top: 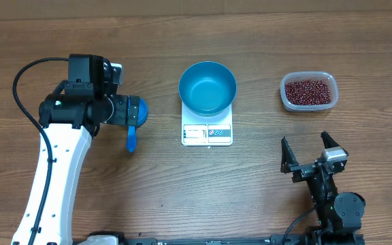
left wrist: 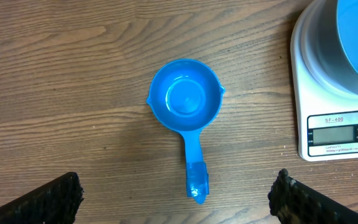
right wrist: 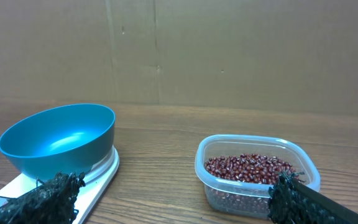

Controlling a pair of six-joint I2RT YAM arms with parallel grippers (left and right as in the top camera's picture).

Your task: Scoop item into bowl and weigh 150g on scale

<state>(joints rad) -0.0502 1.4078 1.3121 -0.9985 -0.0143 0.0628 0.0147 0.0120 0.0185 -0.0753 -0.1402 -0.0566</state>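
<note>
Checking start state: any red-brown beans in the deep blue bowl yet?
No, the deep blue bowl is bare inside; the small red-brown beans lie in the clear plastic tub.

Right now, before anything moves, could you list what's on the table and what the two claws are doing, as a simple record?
bowl: blue, empty, sitting on the scale
scale: white, display edge toward the robot
beans: red-brown, all inside a clear tub, right of the scale
scoop: blue, empty, lying on the table left of the scale
left gripper: open, hovering over the scoop, fingers clear of it
right gripper: open, holding nothing, on the near side of the tub
</note>
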